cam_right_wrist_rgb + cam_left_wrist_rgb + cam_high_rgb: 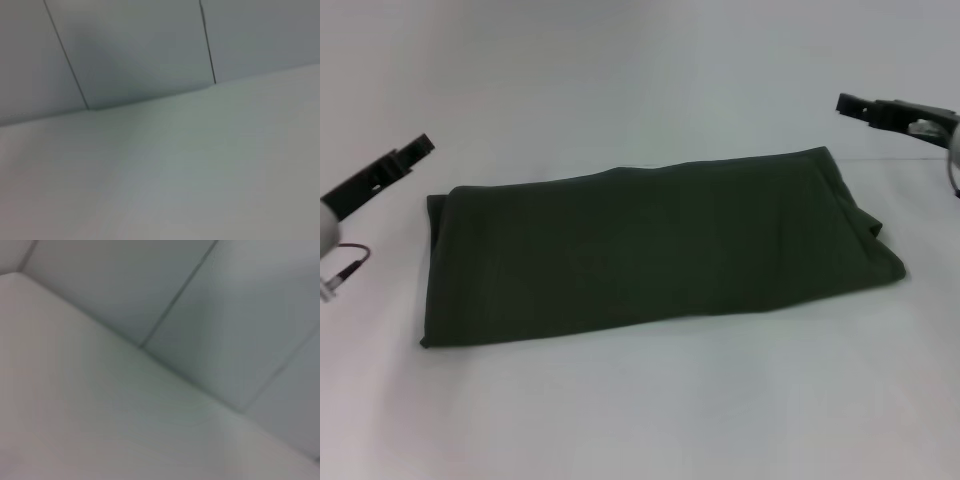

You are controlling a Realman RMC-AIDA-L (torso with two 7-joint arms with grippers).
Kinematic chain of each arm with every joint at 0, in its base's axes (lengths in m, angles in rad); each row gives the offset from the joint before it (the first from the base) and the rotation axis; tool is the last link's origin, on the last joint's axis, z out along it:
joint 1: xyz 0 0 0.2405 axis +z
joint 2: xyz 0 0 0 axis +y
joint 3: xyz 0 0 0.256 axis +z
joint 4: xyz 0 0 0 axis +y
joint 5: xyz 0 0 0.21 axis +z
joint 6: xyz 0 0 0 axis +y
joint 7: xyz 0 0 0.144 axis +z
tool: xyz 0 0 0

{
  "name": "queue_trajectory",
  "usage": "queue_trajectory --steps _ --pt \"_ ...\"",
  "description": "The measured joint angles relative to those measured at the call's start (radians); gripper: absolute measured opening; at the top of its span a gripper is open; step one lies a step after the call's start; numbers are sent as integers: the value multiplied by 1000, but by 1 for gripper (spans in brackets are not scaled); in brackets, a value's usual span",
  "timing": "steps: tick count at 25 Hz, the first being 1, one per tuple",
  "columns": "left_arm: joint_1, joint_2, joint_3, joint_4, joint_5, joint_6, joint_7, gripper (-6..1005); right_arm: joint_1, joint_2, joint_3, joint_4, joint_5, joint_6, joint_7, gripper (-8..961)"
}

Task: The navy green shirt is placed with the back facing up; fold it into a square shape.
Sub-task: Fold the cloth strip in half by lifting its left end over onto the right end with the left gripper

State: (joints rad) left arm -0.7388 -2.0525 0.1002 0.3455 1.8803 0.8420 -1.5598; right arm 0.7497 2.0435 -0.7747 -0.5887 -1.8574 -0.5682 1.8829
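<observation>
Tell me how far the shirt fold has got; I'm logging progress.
Partly done: the navy green shirt lies folded into a long strip on the white table, sleeves tucked away. Nothing is in hand; the left gripper and right gripper hang off either end, clear of the cloth. Left: folding the strip across into a square.

- Soft, even, diffuse light from above; no glare on the white table [640, 420].
- Faint, thin shadow under the near edge of the dark shirt [650, 250]; folds barely readable in the dim cloth.
- Slightly hazy head view throughout.
- Blurred, grey-toned wrist views; only vague panel seams [207, 42] and a soft table edge.
</observation>
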Motion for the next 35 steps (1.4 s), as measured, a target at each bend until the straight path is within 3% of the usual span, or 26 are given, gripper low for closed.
queue_trajectory --steps 3,5,7,11,16,21,35 --pt "49 4 15 43 8 194 -29 344 -53 -11 3 -25 99 -108 -79 805" --pt "84 1 43 82 23 294 -79 588 -105 -33 8 -31 189 -254 -157 859" --pt "123 -7 75 127 52 364 -180 654 -146 -57 13 -30 230 -392 -202 912" --pt "181 -14 92 194 132 444 -384 786 -204 -96 18 -25 226 -615 -250 911" --pt "228 -9 78 265 240 511 -634 786 -245 -118 23 -21 160 -786 -308 909" --pt "253 -7 63 296 309 533 -789 786 -259 -126 25 -23 130 -811 -325 908" --pt "245 -8 66 230 412 438 -943 787 -254 -130 24 -18 129 -824 -335 907"
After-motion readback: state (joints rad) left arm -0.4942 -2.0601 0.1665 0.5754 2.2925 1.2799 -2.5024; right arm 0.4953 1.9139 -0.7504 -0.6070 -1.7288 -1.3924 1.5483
